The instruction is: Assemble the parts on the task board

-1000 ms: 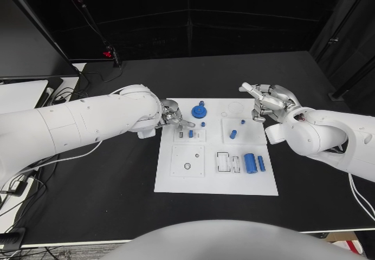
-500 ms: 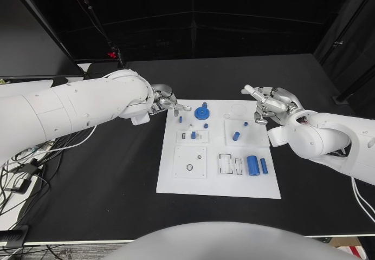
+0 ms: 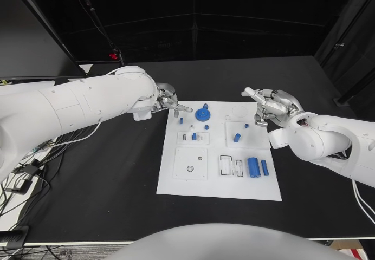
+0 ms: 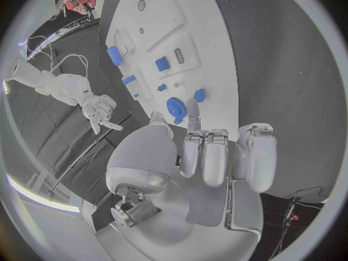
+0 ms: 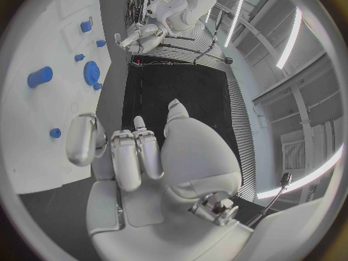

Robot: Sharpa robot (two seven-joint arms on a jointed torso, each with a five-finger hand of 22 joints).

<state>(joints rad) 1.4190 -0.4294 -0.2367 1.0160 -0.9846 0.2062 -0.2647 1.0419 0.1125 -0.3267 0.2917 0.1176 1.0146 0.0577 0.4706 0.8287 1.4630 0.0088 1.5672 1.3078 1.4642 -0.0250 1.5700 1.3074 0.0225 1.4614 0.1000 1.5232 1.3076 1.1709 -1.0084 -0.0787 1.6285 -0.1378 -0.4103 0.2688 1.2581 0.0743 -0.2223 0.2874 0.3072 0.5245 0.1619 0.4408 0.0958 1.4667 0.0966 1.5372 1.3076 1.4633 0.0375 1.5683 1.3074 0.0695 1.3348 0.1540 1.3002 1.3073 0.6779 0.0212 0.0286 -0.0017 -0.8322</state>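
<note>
Plainly, the marked task board [image 3: 219,184] lies between both empty robot hands, left [image 3: 166,101] and right [image 3: 271,104], fingers curled.

One white task board [image 3: 219,184] is seen on the black bench [image 3: 102,179]. Several blue parts can be counted on it: one gear [image 3: 202,114], one large cylinder [image 3: 252,166], one slim bar [image 3: 264,167], and some small pieces, among them one [image 3: 236,137] at the middle. Two silver hands are seen, the left hand [image 3: 166,101] and the right hand [image 3: 271,105].
</note>
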